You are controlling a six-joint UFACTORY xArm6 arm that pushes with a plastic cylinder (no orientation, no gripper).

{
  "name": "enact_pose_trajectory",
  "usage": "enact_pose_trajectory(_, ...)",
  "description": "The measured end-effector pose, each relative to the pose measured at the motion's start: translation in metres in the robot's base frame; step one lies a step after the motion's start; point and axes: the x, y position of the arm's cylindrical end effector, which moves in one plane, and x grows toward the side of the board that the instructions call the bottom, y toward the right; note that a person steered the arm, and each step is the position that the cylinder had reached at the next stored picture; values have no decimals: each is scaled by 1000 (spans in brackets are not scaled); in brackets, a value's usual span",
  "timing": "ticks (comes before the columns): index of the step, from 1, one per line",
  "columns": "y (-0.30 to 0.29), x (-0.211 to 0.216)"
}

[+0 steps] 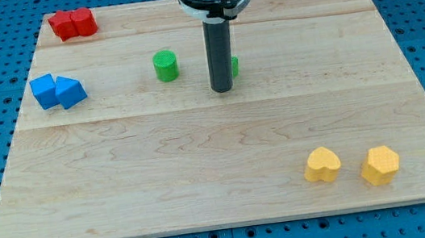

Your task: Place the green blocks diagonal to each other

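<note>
A green cylinder [165, 65] stands on the wooden board [201, 161] in its upper middle. A second green block [235, 66] is mostly hidden behind my rod; only a sliver shows at the rod's right side, so its shape cannot be made out. My tip [223, 90] rests on the board to the right of the green cylinder and just in front of the hidden green block, touching or nearly touching it.
Two red blocks [72, 24] sit together at the top left. Two blue blocks [57, 91] sit together at the left. A yellow heart-shaped block [322, 164] and a yellow hexagonal block [380, 165] lie at the bottom right.
</note>
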Motion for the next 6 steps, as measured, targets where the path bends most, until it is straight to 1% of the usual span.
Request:
enact_pose_trajectory(2, 1, -7)
enact_pose_trajectory(3, -26, -13)
enact_pose_trajectory(4, -66, -24)
enact_pose_trajectory(5, -89, -48)
enact_pose_trajectory(6, -20, -85)
